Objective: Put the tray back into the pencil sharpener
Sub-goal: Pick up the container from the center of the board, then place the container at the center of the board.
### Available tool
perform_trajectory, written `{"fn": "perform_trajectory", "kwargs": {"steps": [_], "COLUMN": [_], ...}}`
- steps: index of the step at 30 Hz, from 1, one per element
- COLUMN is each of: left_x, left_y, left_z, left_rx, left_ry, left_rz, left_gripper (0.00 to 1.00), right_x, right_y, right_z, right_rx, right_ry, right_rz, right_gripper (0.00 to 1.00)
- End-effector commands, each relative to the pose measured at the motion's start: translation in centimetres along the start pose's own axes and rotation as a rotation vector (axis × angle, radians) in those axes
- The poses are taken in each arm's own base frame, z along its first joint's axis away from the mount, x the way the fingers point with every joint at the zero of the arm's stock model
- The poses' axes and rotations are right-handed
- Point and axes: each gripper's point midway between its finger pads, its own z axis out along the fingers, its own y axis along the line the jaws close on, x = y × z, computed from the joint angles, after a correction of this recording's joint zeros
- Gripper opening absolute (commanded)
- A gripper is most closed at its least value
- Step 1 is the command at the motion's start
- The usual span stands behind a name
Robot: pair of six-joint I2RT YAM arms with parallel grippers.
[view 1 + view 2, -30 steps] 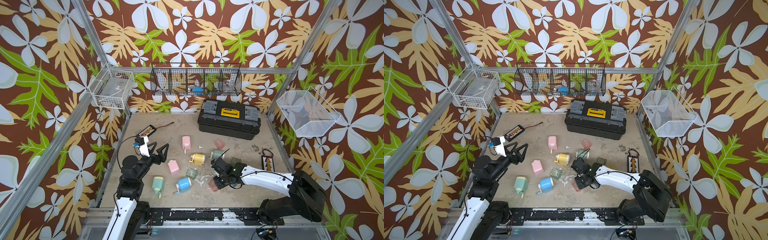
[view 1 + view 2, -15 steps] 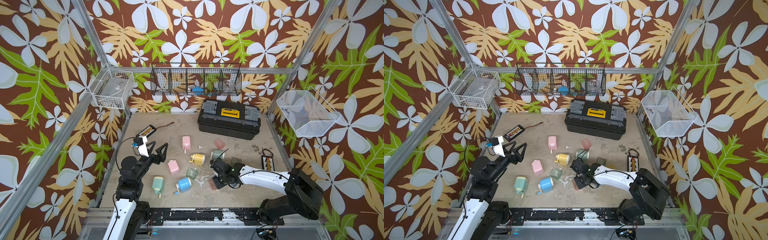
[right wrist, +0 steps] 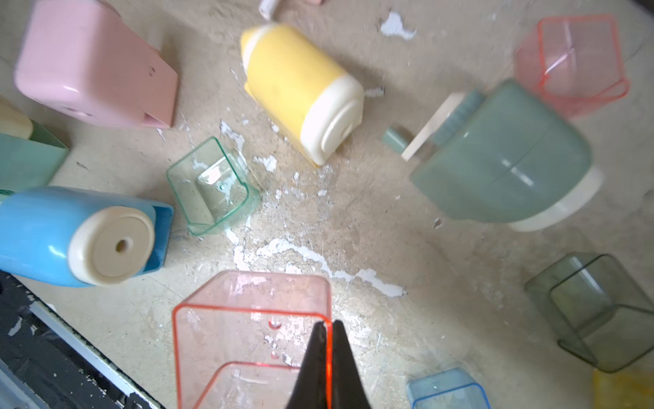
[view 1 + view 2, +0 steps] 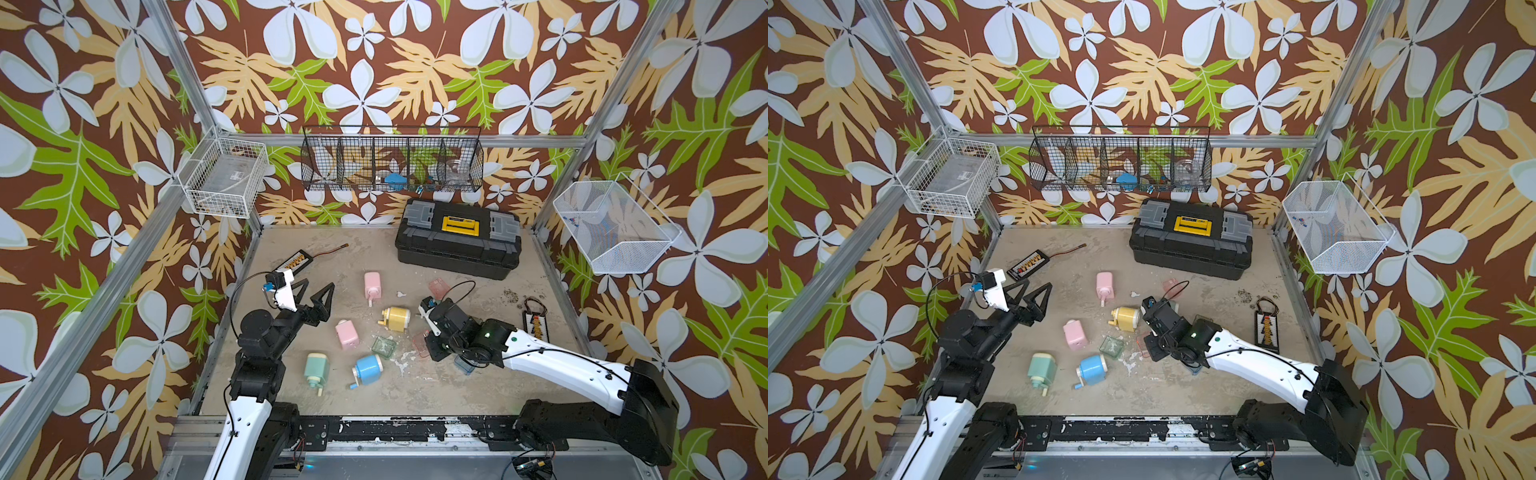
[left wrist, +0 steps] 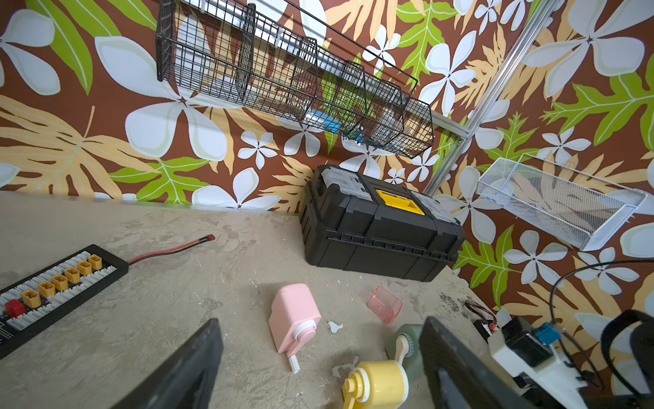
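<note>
My right claw has just snapped closed, and the wrist view shows it clenched on one thin wall of the clear pink plastic shavings tray. The tray hangs in the air above the counter, just toward 5 o'clock of its middle. I judge the grasp made, and the tray is already lifted, so carrying comes next. The likely home is the pink boxy pencil sharpener, lying on its side at 9 o'clock from the tray with its slot empty. My left claw has not budged: spread wide and empty over the counter's 9 o'clock side.
</note>
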Motion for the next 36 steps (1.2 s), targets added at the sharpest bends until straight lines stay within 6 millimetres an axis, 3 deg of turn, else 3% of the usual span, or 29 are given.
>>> {"fn": "perform_trajectory", "kwargs": {"steps": [1,3,6,12,21,32,36], "left_x": [-1.0,-1.1,-1.2,-1.5,-1.3,-1.2,-1.3], "left_y": [0.2,0.4,1.2,3.9,4.3,4.2,3.4], "left_z": [0.1,0.4,0.8,0.9,1.3,2.0,2.0], "left_rx": [-0.022,-0.031,-0.073,-0.213,-0.232,-0.234,-0.199], "left_ry": [-0.020,-0.012,-0.012,-0.036,-0.022,0.088,0.128], "left_rz": [0.056,0.076,0.099,0.095,0.047,0.190,0.239], "left_gripper": [0.89,0.89,0.87,0.85,0.82,0.85,0.86], "right_x": [-1.7,-1.8,0.1,3.6,5.7,6.9,6.4], "right_y": [-0.2,0.7,2.0,0.7,1.6,2.1,2.4], "right_z": [-1.4,-1.8,-1.8,1.1,5.0,7.9,7.9], "right_rx": [0.019,-0.025,-0.116,-0.084,-0.154,-0.194,-0.200], "right_ry": [-0.050,-0.053,0.000,0.120,0.214,0.296,0.280], "right_rz": [-0.181,-0.327,-0.571,-0.852,-0.999,-1.014,-0.996], "right_gripper": [0.00,0.00,0.00,0.00,0.00,0.01,0.28]}}
